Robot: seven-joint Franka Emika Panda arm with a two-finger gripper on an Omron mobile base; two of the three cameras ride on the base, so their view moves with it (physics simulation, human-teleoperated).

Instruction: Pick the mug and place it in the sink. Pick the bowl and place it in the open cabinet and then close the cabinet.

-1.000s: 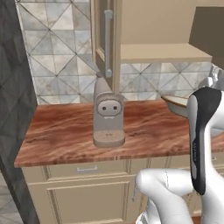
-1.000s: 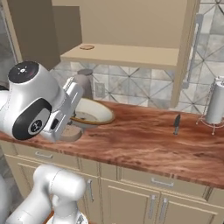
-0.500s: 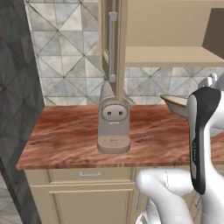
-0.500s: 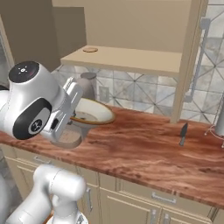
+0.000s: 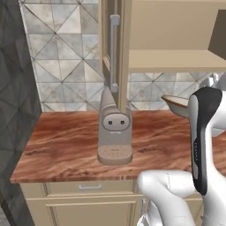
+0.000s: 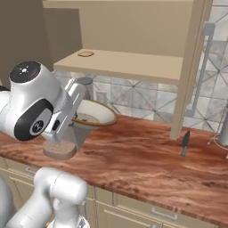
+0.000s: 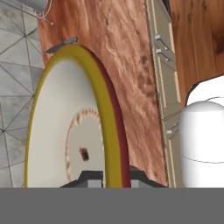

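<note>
Hand grips bowl rim

The hand (image 7: 111, 177) is pinched narrow on the bowl (image 7: 65, 127) rim at about 4 o'clock, above the surface (image 6: 147, 160).

Small vertical lettering is seen on the dark strip of the robot arm (image 5: 199, 145) in the left base view; too small & blurred to be read. No other text, labels, nos. or signs can be made out on anything else.
</note>
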